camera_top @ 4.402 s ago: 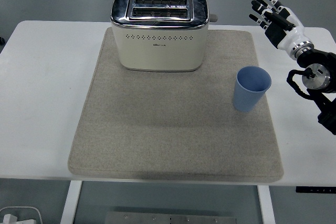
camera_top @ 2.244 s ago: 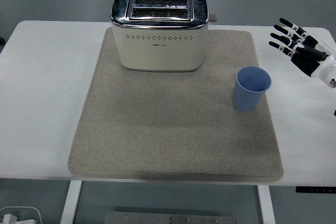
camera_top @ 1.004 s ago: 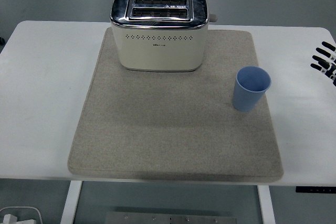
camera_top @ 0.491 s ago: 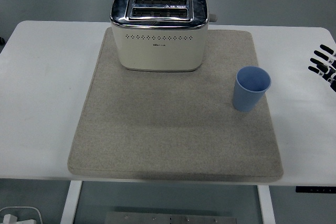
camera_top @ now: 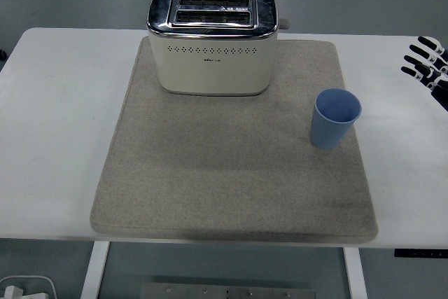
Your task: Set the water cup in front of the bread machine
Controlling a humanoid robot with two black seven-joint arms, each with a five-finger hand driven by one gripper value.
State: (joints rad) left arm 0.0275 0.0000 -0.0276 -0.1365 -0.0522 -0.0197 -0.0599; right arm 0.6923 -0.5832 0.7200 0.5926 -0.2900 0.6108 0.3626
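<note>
Head view, the only one. Blue water cup (camera_top: 337, 117) upright and empty-looking on the beige mat (camera_top: 231, 173), at about four o'clock from the cream two-slot toaster (camera_top: 212, 41), well apart from it and near the mat's right edge. Toaster at the mat's twelve o'clock end, slots up, lever knob poking out at its right side. Stretch of mat at the toaster's six o'clock bare, which reads as the target spot. White desk (camera_top: 56, 117) under all of it.

Right hand (camera_top: 428, 64) just inside the frame at three o'clock, only fingertips showing, spread apart and holding nothing; rest of the hand cropped off, so exact pose probably loose and open, hard to say more. Well apart from the cup. Left hand not visible.

Task not yet started by the look of it. Risks from here: tipping the light cup with a sideways approach from three o'clock, fingers knocking the rim before closing; dragging it across the rough mat and toppling it; or bumping the toaster when setting down close in.
</note>
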